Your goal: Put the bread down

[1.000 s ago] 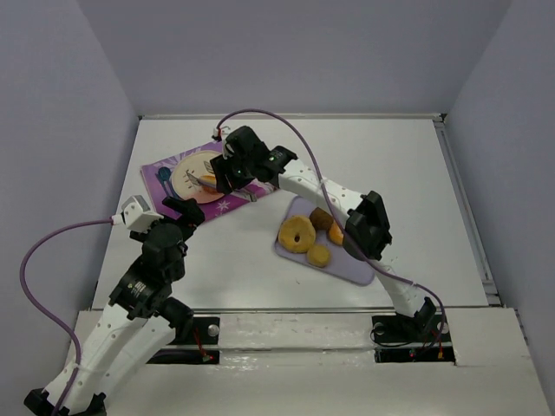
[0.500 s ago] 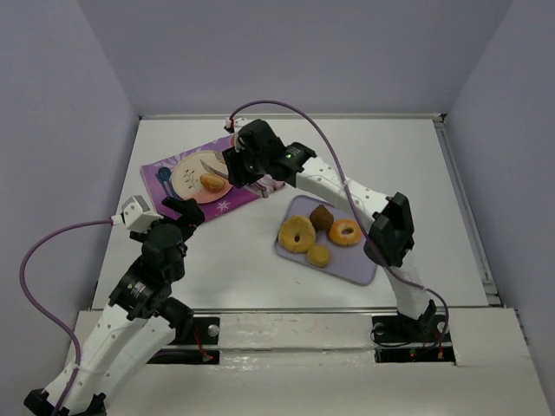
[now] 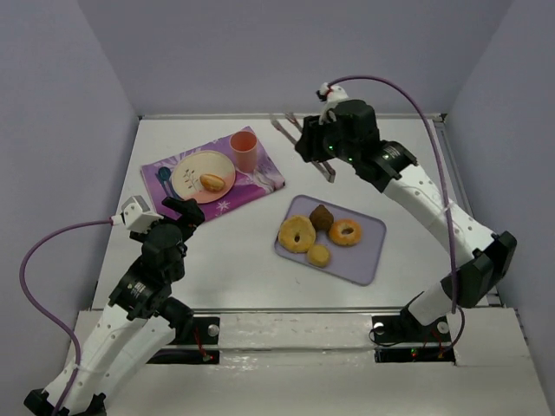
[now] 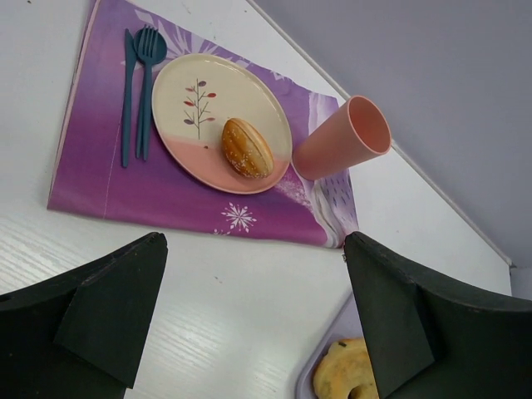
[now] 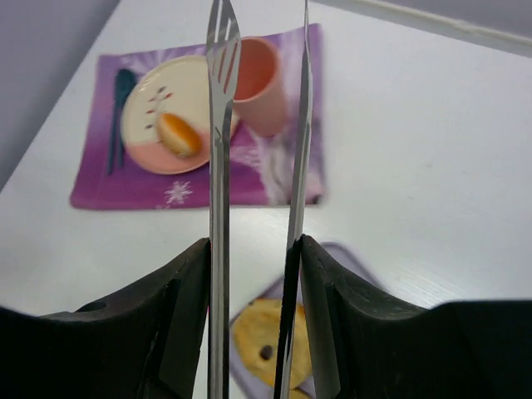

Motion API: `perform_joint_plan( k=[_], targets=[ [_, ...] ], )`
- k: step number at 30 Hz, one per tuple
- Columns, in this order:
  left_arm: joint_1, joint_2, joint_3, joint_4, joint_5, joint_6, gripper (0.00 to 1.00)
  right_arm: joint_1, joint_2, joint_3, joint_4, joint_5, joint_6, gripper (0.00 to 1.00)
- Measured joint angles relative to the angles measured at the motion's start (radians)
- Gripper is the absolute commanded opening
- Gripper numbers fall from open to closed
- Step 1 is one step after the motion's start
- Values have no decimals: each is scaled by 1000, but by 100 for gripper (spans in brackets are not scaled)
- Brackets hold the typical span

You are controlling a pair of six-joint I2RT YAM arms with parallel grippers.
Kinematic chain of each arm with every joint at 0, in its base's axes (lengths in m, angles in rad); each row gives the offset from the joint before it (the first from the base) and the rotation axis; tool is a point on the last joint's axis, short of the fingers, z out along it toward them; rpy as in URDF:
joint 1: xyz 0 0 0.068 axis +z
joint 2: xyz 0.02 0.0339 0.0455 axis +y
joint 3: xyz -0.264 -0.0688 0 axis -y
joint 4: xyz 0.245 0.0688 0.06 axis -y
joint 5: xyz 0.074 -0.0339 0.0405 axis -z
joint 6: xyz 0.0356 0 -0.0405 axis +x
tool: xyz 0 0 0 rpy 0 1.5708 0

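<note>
1. Currently the bread [image 4: 247,148] lies on the plate [image 4: 187,91], toward the plate's right side, with nothing gripping it.
2. Plate sits on a purple placemat [image 3: 260,178] near the tabletop's far-left corner. A blue fork [image 4: 148,83] and knife [image 4: 127,96] lie side by side on the mat, just left of the plate.
3. Pink cup [image 3: 244,150] stands upright on the mat's far-right part, just beside the plate.
4. Right gripper [image 5: 253,274] is clamped on metal tongs [image 5: 219,166]. The tong blades stand slightly apart with nothing between them. It hangs above the far edge of the tabletop, right of the mat and well apart from the bread.
5. Left gripper [image 4: 253,283] has its fingers spread wide and holds nothing. It is near the tabletop's left edge, on the near side of the mat.
6. Lilac tray [image 3: 364,256] is mid-tabletop, toward the near edge. It holds a yellow ring doughnut [image 3: 297,233], an orange glazed ring [image 3: 345,231], a brown piece [image 3: 322,216] and a small pale bun [image 3: 318,255].
</note>
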Motion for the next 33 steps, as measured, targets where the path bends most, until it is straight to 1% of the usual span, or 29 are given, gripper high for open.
perform_joint_plan(
  k=[2, 3, 7, 12, 13, 14, 17, 21, 30, 31, 33],
  targets=[
    [0, 0, 0, 1, 1, 0, 99, -84, -71, -99, 23, 19, 23, 50],
    [0, 0, 0, 1, 1, 0, 99, -146, -116, -163, 29, 34, 35, 50],
    [0, 0, 0, 1, 3, 1, 99, -307, -252, -355, 27, 97, 73, 50],
    [0, 1, -2, 5, 6, 1, 99, -453, -353, -494, 27, 118, 105, 49],
    [0, 1, -3, 7, 7, 2, 99, -472, -357, -506, 29, 117, 109, 49],
    [0, 1, -5, 9, 8, 3, 99, -518, -356, -526, 35, 113, 109, 49],
    [0, 3, -5, 11, 8, 4, 99, -587, -336, -565, 51, 103, 108, 49],
    [0, 3, -5, 15, 8, 5, 99, -676, -258, -596, 74, 68, 84, 50],
    [0, 3, -7, 16, 9, 6, 99, -761, -2, -600, 156, 16, 11, 51],
    [0, 3, -7, 16, 9, 7, 99, -767, 23, -600, 164, 9, 7, 52],
    [0, 3, -7, 16, 9, 7, 99, -784, 74, -600, 175, -7, -5, 57]
  ],
)
